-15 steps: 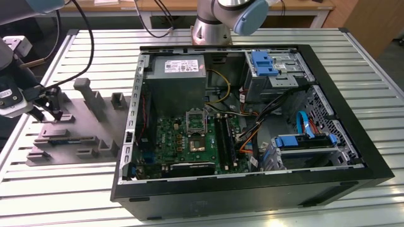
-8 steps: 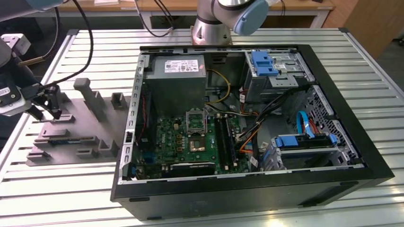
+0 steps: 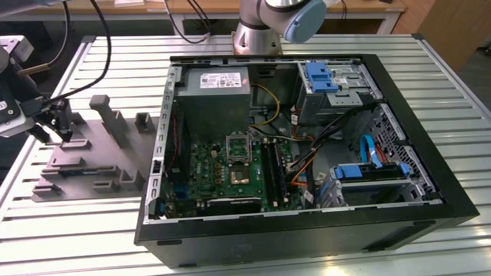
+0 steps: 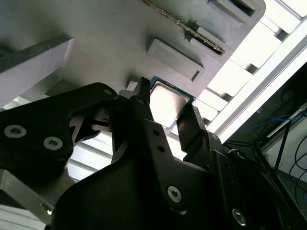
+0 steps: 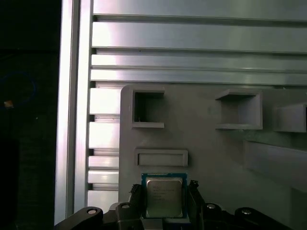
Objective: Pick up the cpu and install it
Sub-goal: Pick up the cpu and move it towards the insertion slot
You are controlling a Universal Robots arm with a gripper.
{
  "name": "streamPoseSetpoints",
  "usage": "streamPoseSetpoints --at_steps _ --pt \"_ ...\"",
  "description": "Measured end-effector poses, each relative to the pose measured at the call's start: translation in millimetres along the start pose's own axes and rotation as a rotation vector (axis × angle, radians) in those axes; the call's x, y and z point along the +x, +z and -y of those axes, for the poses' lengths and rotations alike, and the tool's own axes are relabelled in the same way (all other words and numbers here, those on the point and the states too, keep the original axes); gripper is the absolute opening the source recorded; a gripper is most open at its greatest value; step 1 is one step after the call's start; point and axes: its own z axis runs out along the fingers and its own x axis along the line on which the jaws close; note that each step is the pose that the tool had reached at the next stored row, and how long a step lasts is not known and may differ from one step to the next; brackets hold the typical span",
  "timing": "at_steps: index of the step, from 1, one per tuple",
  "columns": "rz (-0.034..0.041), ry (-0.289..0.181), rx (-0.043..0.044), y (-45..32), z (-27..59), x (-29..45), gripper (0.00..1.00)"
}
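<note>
The cpu (image 5: 164, 195) is a small square chip with a shiny metal top and a greenish rim. It is held in the air above the grey parts holder (image 5: 206, 153), right between my two black fingers. In the second wrist view the cpu (image 4: 168, 101) again sits between the fingers, above the holder (image 4: 105, 38). My gripper (image 5: 165, 197) (image 4: 165, 109) has a finger pressed to each side of the chip. In the exterior view my gripper (image 3: 65, 135) is above the holder (image 3: 92, 167), far to the left of the open computer case (image 3: 307, 230).
The case lies open with its motherboard (image 3: 218, 184) and socket (image 3: 239, 172) facing up, beside a grey power supply (image 3: 218, 98), drive bays (image 3: 337, 86) and loose cables. The holder has upright posts (image 3: 111, 118) and empty pockets (image 5: 148, 109). Slatted aluminium table (image 3: 77, 230) lies all round.
</note>
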Motion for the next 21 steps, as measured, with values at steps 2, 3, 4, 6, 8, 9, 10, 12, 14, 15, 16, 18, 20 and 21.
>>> streamPoseSetpoints --at_steps 2,3,4,6,8,9,10,12,14,15,16,18,20,21 --pt "0.0001 0.0 -0.0001 -5.3 -0.2 -0.1 0.47" --pt "0.0001 0.0 -0.0001 -7.8 -0.3 -0.1 0.47" --pt "0.0001 0.0 -0.0001 -10.4 -0.5 -0.2 0.47" --pt "0.0 0.0 0.0 -16.2 -0.7 -0.3 0.47" --pt "0.0002 0.0 -0.0001 -22.2 -1.0 -0.4 0.47" --pt "0.0001 0.0 -0.0001 -25.4 -1.1 -0.4 0.47" --pt "0.0 0.0 0.0 -28.6 -1.2 -0.5 0.47" --pt "0.0001 0.0 -0.0001 -35.0 -1.5 -0.6 0.47" --pt "0.0 0.0 0.0 -41.9 -1.8 -0.7 0.47" --pt "0.0002 0.0 -0.0001 -45.1 -1.9 -0.8 0.47" --pt "0.0002 0.0 -0.0001 -48.8 -2.1 -0.9 0.47" --pt "0.0 0.0 0.0 -55.9 -2.4 -1.0 0.47" --pt "0.0001 0.0 -0.0001 -63.0 -2.7 -1.1 0.47" --pt "0.0001 0.0 0.0 -66.9 -2.9 -1.2 0.47"
